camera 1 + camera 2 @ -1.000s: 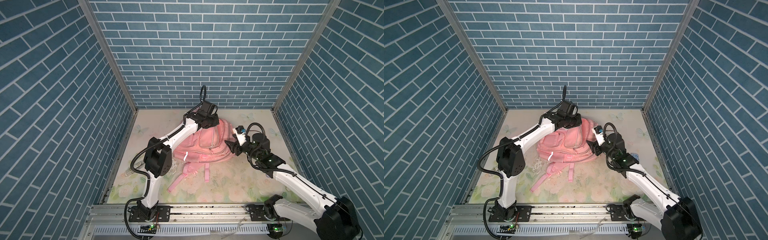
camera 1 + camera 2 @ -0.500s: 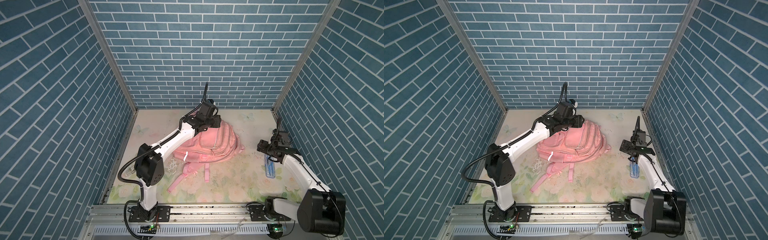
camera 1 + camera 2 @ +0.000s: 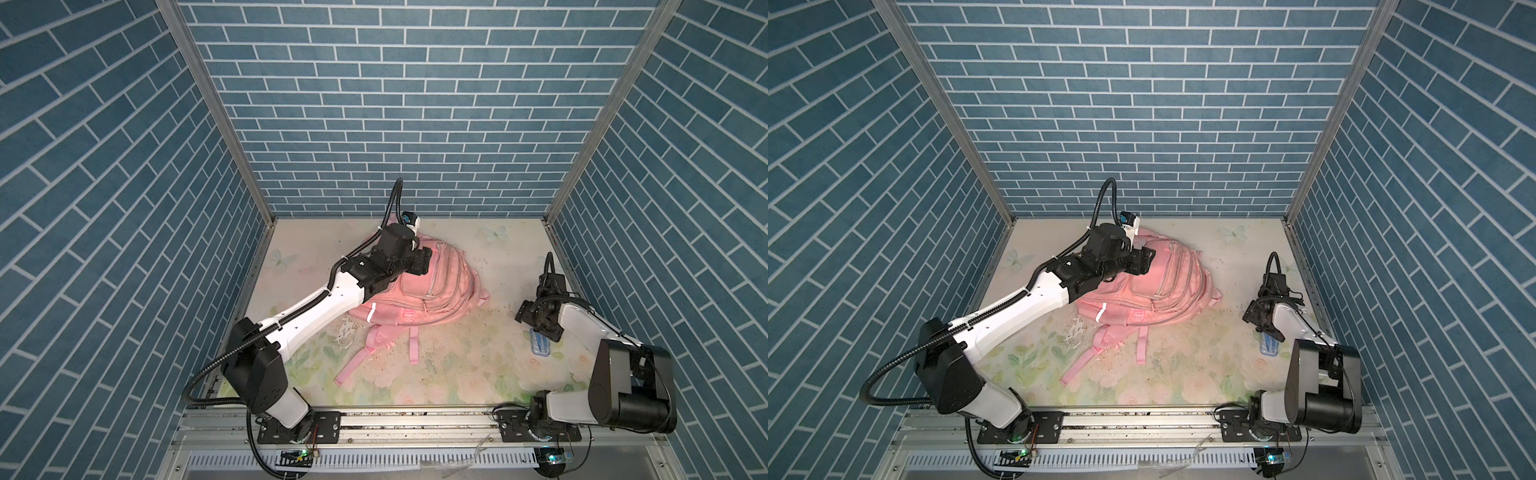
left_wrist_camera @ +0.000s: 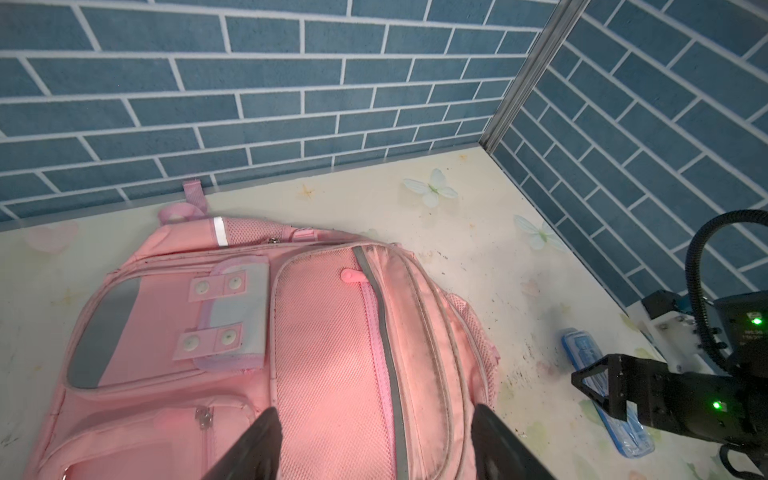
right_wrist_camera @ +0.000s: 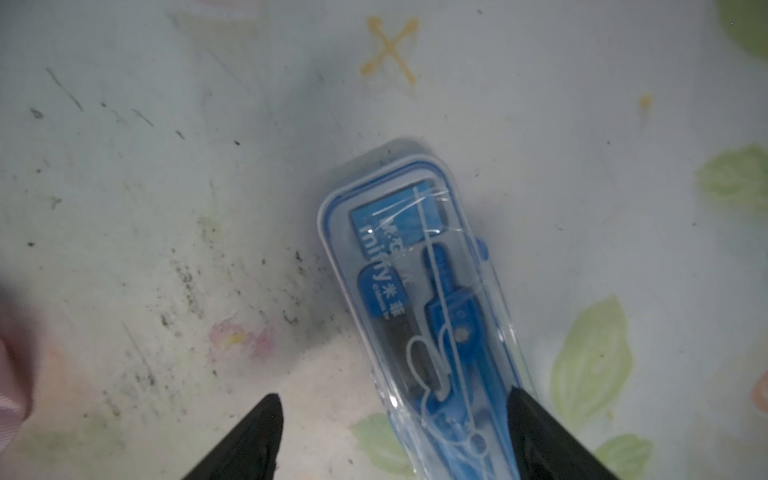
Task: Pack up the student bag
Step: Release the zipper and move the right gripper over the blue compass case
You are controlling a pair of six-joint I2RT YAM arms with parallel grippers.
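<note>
The student bag [image 3: 436,299] lies flat on the table [image 3: 457,374], centre-rear, front pockets up. The left gripper [image 4: 374,409], jaws spread, hovers above its front pocket. The right gripper [image 5: 393,394], jaws spread, hovers over a clear blue case [image 5: 415,291], well apart from the bag.

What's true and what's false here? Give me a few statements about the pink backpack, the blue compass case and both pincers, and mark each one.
1. The pink backpack lies on the table with its front pockets facing up. True.
2. The right pincer is shut on the compass case. False: it is open above the case, which lies on the table.
3. The left pincer is open over the backpack. True.
4. The compass case is packed inside the backpack. False: it lies on the table, apart from the backpack, on the right arm's side.
</note>
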